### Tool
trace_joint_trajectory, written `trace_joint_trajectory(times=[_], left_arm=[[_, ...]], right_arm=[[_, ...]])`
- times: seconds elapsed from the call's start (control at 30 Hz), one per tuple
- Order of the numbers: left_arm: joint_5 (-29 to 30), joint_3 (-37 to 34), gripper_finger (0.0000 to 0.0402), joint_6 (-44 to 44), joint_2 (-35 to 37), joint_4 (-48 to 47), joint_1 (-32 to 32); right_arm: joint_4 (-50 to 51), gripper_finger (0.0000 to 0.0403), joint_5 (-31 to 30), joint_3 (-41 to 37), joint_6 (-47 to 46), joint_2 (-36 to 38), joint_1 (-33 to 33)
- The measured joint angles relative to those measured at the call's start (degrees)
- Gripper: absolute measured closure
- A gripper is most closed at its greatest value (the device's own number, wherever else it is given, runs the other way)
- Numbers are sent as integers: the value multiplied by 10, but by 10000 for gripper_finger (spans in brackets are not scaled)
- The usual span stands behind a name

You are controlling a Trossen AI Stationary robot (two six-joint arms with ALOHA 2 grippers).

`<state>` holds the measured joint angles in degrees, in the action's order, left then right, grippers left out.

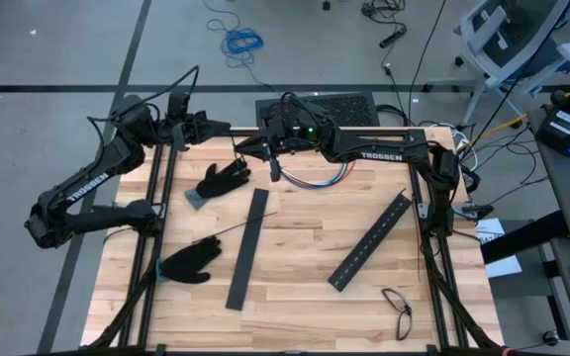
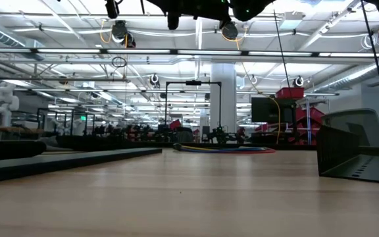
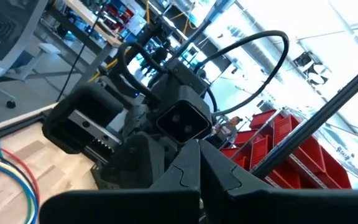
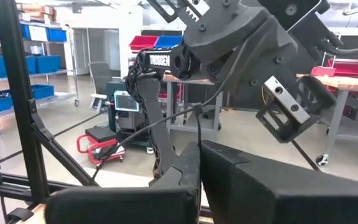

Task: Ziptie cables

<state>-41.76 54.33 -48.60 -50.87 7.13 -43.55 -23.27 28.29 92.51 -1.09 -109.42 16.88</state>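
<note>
With both the left gripper [image 1: 228, 130] and the right gripper [image 1: 242, 146] pinched shut on a black zip tie above the table's far edge, the cables [image 1: 317, 180] lie there limp and light, probably best pinched mid-bundle.

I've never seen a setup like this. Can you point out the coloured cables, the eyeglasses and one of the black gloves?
cables [image 1: 317, 181]: high view, on the curved middle of the bundle.
eyeglasses [image 1: 398, 303]: high view, on the lens frame.
black glove [image 1: 188, 263]: high view, on the palm of the nearer glove.
</note>
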Motion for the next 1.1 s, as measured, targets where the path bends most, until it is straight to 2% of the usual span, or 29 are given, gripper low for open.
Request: trace_joint_trajectory(times=[1.1], left_arm=[[0, 1, 401, 29, 46, 7, -81]], right_arm=[[69, 403, -12, -1, -28, 1, 0]])
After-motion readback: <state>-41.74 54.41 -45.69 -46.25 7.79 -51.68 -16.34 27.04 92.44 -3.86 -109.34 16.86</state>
